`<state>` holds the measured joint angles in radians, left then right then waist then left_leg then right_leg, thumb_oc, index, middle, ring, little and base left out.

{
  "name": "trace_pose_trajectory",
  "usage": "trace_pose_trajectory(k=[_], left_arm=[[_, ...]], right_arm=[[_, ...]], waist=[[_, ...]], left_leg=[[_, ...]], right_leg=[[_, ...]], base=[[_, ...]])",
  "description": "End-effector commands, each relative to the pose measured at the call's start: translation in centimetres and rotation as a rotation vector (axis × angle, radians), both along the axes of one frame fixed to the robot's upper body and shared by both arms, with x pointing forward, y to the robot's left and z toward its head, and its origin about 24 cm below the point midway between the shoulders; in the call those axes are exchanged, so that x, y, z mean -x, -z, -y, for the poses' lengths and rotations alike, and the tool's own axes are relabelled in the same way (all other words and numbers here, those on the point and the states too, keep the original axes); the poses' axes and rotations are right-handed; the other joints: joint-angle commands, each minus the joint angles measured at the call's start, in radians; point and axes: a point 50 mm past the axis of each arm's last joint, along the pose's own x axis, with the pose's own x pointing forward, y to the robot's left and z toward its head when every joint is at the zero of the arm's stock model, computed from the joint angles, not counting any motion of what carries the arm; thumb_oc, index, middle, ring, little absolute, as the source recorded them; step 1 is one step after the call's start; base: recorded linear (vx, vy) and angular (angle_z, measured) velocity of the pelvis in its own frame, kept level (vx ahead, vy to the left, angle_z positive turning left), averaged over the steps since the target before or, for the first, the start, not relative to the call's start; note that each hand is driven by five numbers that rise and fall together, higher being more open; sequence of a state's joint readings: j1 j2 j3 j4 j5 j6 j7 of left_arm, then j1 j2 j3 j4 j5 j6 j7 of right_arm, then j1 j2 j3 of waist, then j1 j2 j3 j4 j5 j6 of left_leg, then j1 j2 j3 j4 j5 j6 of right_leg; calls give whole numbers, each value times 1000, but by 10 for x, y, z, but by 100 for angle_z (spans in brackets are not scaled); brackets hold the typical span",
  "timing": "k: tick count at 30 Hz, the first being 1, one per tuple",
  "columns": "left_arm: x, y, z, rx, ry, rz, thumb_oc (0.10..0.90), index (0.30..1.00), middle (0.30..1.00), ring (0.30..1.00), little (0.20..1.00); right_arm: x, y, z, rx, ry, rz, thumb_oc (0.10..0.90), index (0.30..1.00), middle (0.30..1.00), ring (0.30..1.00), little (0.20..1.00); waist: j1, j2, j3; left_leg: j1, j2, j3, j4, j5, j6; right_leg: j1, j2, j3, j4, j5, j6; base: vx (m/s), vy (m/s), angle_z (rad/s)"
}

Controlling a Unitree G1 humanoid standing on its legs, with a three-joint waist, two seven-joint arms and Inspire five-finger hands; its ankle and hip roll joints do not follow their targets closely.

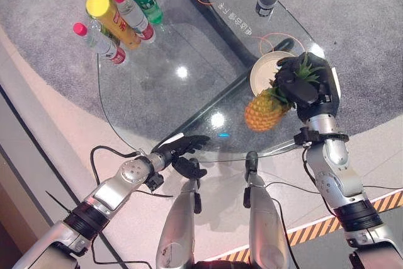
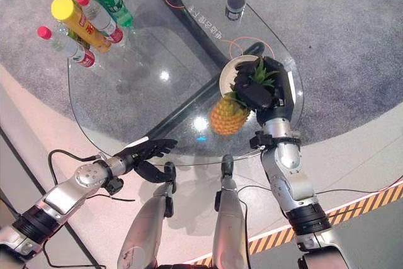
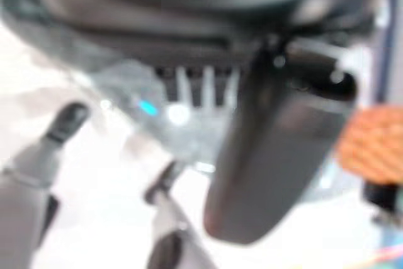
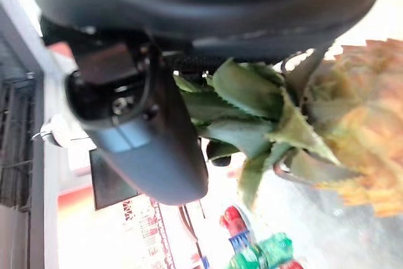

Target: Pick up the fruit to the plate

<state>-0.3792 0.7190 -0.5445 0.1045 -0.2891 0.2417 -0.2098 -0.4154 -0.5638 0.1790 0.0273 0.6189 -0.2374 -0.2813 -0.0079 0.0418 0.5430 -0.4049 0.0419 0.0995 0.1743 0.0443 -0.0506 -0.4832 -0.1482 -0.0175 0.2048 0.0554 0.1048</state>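
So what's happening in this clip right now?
The right robot hand is shut on the leafy crown of a pineapple and holds it tilted above the glass table, right beside a white plate. The fruit is not on the plate yet. The left robot hand moves open above the table's near edge, holding nothing. A cluster of bottles stands at the far left of the table and a small dark cup at the far side.
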Motion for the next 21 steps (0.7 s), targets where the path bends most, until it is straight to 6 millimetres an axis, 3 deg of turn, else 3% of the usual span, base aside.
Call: trace_pose_trajectory(k=[1, 8, 13, 21], left_arm=[[5, -9, 17, 38, 55, 81, 800, 900, 900, 900, 900], [8, 11, 17, 33, -5, 57, 800, 900, 900, 900, 900], [15, 30, 24, 67, -32, 23, 800, 900, 900, 900, 900], [19, 36, 33, 96, -46, 15, 800, 900, 900, 900, 900]], right_arm=[[23, -94, -2, 46, 53, 435, 100, 300, 300, 300, 200], [20, -115, 8, 7, 181, 487, 100, 300, 300, 300, 200], [19, -135, 12, 5, 331, 565, 100, 300, 300, 300, 200], [17, -157, 20, 52, 523, 665, 100, 300, 300, 300, 200]], waist=[[-16, -19, -23], [-10, -5, -23], [-4, 19, -23], [7, 62, -23]], left_leg=[[-46, -57, 23, 116, -92, 32], [-79, -58, 19, 130, -97, 29], [-124, -64, 13, 143, -98, 28], [-186, -79, 8, 155, -92, 27]], right_leg=[[42, 4, -111, 33, -30, 10], [7, 2, -110, 49, -35, 9], [-40, 1, -106, 64, -38, 5], [-111, -4, -106, 86, -39, 4]], base=[[0, 0, 0], [0, 0, 0], [2, 21, 0], [-3, 29, 0]])
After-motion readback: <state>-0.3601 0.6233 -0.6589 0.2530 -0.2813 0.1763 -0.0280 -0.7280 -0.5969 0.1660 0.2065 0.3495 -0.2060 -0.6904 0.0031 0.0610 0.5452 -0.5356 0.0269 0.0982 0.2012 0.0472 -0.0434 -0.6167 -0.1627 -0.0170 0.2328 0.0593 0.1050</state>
